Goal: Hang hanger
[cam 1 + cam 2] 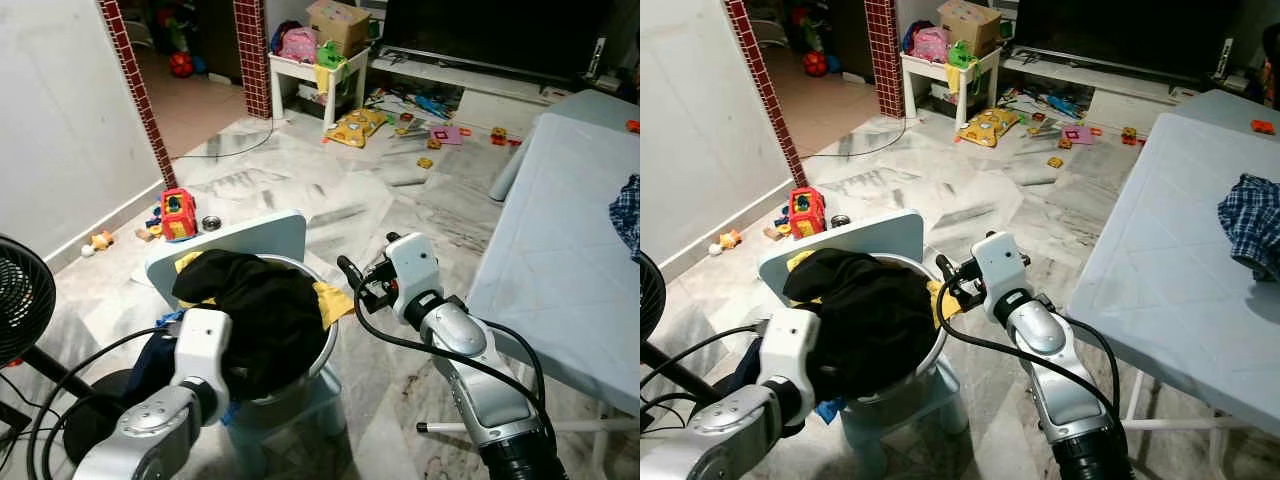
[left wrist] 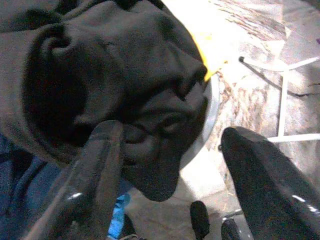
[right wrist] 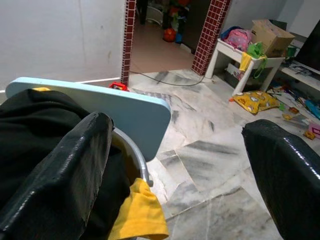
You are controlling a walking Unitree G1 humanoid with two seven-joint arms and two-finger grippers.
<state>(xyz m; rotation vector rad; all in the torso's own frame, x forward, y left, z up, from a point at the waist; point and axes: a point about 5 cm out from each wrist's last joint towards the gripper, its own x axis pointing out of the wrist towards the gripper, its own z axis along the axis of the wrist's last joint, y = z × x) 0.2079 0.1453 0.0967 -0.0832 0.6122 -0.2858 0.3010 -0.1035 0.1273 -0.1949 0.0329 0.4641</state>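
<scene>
Left eye view: no legible writing.

**Chair, table and littered marble floor**

A pale blue chair [image 1: 262,237] carries a metal basin [image 1: 318,352] heaped with black clothing [image 1: 255,305] and a yellow garment [image 1: 333,300]. Right of the chair, a light table [image 1: 1160,270] bears a plaid cloth [image 1: 1252,222]. Beyond the chair, toys [image 1: 178,213] litter the marble floor [image 1: 330,190].

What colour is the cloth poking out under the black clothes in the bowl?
Yellow cloth, seen best in the right wrist view.
</scene>
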